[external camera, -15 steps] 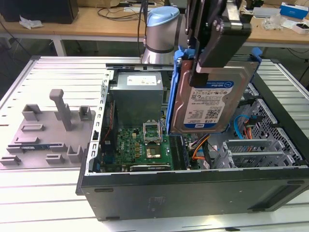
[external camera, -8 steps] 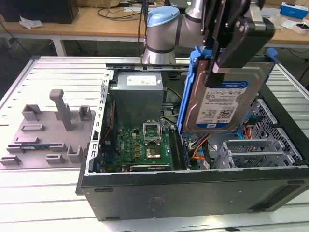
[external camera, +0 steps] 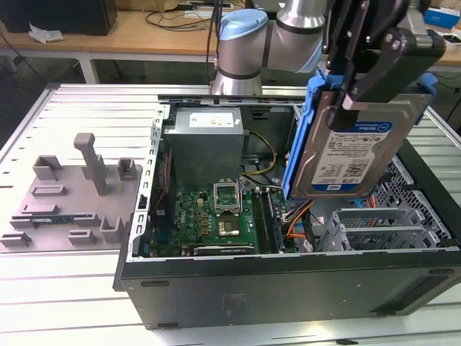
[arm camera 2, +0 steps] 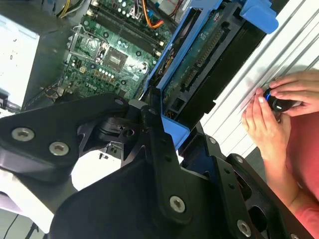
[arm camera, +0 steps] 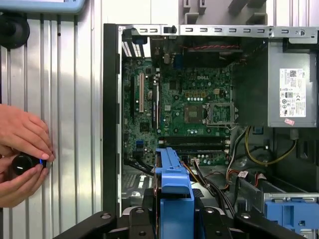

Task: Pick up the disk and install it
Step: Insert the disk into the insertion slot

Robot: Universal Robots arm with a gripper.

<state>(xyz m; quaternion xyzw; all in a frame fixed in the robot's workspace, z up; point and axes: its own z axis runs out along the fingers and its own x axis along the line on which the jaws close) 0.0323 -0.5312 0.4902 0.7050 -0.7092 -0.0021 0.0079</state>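
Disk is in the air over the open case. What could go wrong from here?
1. The end effector holds the disk tilted above the case; a slip could drop it onto the motherboard.
2. Orange cables lie below it and could snag or get pinched.
3. A person's hands rest on the table beside the case, possibly where the arm could sweep.

Robot arm (external camera: 245,43) bent over the computer case (external camera: 288,282), pincer (external camera: 359,88) pointing down, clamped on the disk (external camera: 354,153), raised above the case.
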